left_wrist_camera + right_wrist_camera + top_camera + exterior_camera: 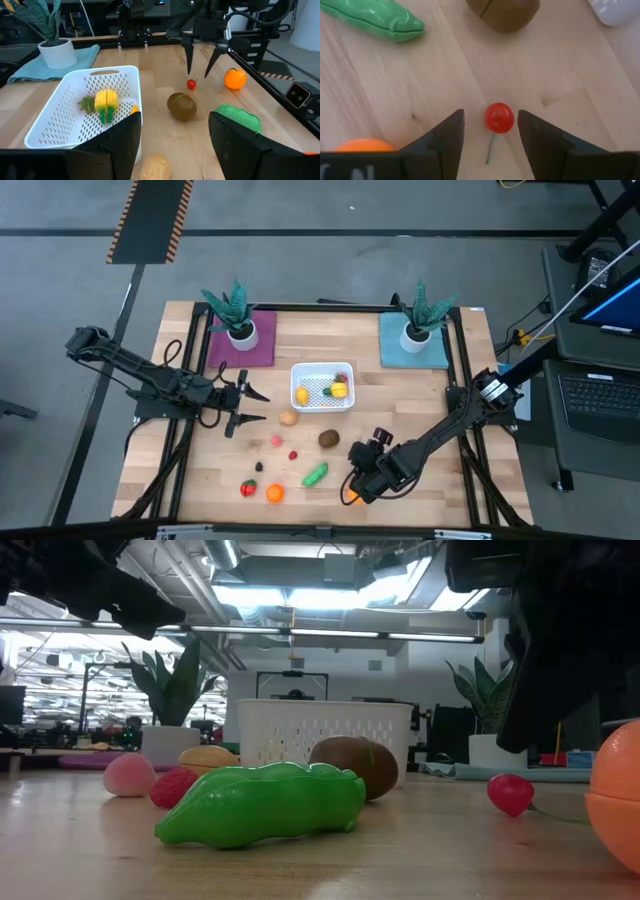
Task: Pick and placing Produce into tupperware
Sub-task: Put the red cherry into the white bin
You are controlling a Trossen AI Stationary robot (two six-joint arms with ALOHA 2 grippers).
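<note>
The white tupperware (322, 388) stands mid-table with yellow produce (106, 102) inside. Loose produce lies in front of it: a tan piece (288, 418), a brown kiwi (328, 439), a green pod (316, 474), two oranges (274, 493) (234, 78) and a small red cherry (499, 117). My right gripper (492, 132) hangs open over the cherry, pointing steeply down, one finger on each side of it; in the left wrist view the fingertips (190, 70) are above the cherry (191, 84) and clear of it. My left gripper (258, 407) waits open, left of the tupperware.
Two potted plants stand on mats at the back, one purple (241, 340), one teal (413, 340). More small pieces, pink (277, 441) and red (247, 488), lie at the near left. The orange (350, 498) sits right beside my right gripper.
</note>
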